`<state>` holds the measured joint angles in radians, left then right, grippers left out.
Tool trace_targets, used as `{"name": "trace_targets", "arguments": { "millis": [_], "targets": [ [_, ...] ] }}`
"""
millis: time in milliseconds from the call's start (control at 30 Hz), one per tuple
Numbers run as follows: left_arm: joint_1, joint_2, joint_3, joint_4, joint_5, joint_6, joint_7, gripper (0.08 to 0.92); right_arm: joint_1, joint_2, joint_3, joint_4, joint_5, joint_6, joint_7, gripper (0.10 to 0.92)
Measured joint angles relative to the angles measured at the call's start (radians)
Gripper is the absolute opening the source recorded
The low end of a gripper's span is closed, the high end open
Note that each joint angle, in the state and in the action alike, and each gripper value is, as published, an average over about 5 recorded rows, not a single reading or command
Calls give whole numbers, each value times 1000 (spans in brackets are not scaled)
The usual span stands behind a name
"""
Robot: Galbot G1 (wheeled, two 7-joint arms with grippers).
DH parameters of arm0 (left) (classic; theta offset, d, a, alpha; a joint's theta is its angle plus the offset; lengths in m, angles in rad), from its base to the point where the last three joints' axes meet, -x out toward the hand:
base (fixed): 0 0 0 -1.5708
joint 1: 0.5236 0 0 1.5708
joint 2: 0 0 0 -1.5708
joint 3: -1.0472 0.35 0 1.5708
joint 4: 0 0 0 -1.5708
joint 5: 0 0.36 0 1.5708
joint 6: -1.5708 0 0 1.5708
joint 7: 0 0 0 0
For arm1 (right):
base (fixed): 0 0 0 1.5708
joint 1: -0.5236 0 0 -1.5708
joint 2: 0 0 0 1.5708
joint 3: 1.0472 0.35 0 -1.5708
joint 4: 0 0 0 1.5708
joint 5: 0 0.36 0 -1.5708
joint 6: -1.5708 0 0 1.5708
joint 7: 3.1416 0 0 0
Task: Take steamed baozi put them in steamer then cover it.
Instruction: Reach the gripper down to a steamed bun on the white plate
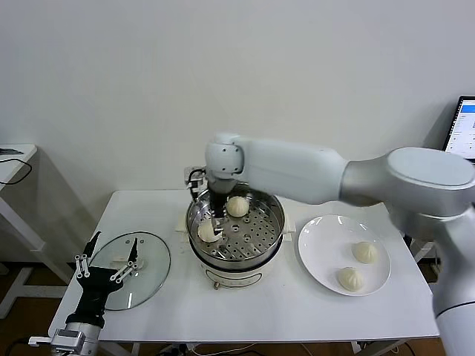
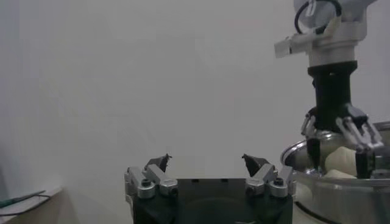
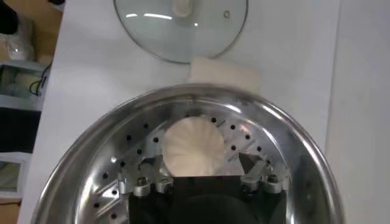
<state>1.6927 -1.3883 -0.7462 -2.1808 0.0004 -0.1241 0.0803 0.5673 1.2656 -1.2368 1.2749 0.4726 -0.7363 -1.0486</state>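
Note:
The steamer (image 1: 256, 252) stands mid-table with two baozi on its perforated tray: one at the back (image 1: 237, 206) and one at the left (image 1: 207, 232). My right gripper (image 1: 216, 220) is down inside the pot, open. In the right wrist view its spread fingers (image 3: 200, 161) stand either side of the left baozi (image 3: 194, 146), which rests on the tray. Two more baozi (image 1: 364, 252) (image 1: 350, 279) lie on the white plate (image 1: 319, 252). The glass cover (image 1: 145, 271) lies flat on the table at the left. My left gripper (image 1: 104, 268) is open and empty held level, high above the table.
A monitor (image 1: 464, 126) stands at the far right edge and a side table (image 1: 15, 159) at the far left. The cover also shows in the right wrist view (image 3: 183, 30), beyond the pot's cream side handle (image 3: 222, 73). The wall is close behind the table.

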Motion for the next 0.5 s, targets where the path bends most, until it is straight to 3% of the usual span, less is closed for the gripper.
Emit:
{"name": "trace_targets", "arguments": {
  "millis": [267, 500],
  "targets": [
    [15, -9, 6, -16, 9, -1, -4, 823, 84, -279, -30, 153, -43, 30, -96, 823],
    [27, -14, 10, -24, 15, -1, -6, 823, 57, -510, -31, 204, -152, 207, -172, 823]
  ]
}}
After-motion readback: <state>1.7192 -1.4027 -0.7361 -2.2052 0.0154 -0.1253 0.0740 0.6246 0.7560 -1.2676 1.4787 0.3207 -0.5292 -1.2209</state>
